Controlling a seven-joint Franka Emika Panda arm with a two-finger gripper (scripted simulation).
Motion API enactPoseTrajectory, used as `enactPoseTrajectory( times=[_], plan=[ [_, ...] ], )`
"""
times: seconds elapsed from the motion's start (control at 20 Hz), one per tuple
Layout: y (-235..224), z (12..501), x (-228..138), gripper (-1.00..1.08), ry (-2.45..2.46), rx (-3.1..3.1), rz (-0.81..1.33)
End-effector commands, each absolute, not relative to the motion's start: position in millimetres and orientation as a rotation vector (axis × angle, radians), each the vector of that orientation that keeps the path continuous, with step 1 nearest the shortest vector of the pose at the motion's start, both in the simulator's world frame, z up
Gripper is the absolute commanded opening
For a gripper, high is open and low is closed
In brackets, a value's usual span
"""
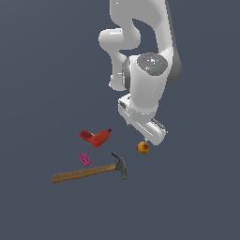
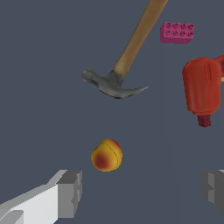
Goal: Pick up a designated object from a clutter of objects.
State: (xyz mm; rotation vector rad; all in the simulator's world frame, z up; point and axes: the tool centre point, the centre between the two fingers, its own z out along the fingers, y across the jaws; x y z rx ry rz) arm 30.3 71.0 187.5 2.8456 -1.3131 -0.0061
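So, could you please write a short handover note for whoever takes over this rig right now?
Gripper: open, holding nothing; fingers spread wide in the wrist view, still well above the surface.
Ball: the small orange-yellow one with red patches lies loose on the surface, just ahead of the fingers, nearer one of them, not yet between them.
Clutter: hammer head near the ball but apart from it; red drill and pink brick lie farther toward the exterior view's left.
Under way: approach to the ball.
Left: centre the fingers on the ball, close, lift.
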Motion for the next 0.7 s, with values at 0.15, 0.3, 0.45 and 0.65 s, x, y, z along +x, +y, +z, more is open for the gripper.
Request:
enactPoseTrajectory(
  times=[0.15,0.3,0.45,0.65],
  plan=[
    [81,168,31,1.00,-1.494,2.757,-0.005],
    [86,157,32,1.00,-1.589,2.705,-0.004],
    [91,146,31,1.00,-1.682,2.649,-0.004],
    [98,132,31,1.00,-1.803,2.569,-0.003]
  ],
)
